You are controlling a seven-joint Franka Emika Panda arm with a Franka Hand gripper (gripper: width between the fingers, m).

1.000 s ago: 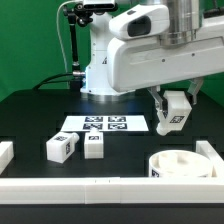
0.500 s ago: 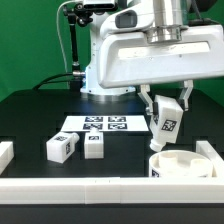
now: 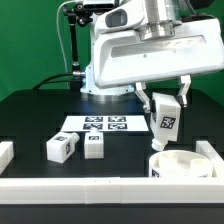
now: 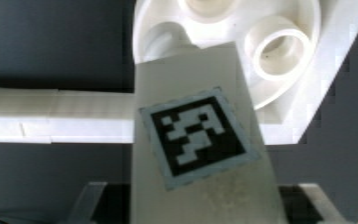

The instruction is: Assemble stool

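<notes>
My gripper [image 3: 166, 101] is shut on a white stool leg [image 3: 165, 121] with a black-and-white tag, held tilted in the air just above the round white seat [image 3: 184, 166] at the exterior view's right. In the wrist view the leg [image 4: 201, 130] runs out from between the fingers [image 4: 98, 196] toward the seat [image 4: 247, 40], whose round recesses show beyond its tip. Two more tagged legs [image 3: 61, 147] [image 3: 94, 146] lie on the black table at the exterior view's left.
The marker board [image 3: 105, 125] lies flat at the table's middle. A long white rail [image 3: 90, 190] runs along the front edge, with short rail pieces at the left [image 3: 5, 153] and right [image 3: 211, 151]. The rail [image 4: 51, 108] also passes beside the seat.
The arm has swung round and carried the held leg slightly left, closer to the seat, with the leg now more tilted. The grip has not changed.
</notes>
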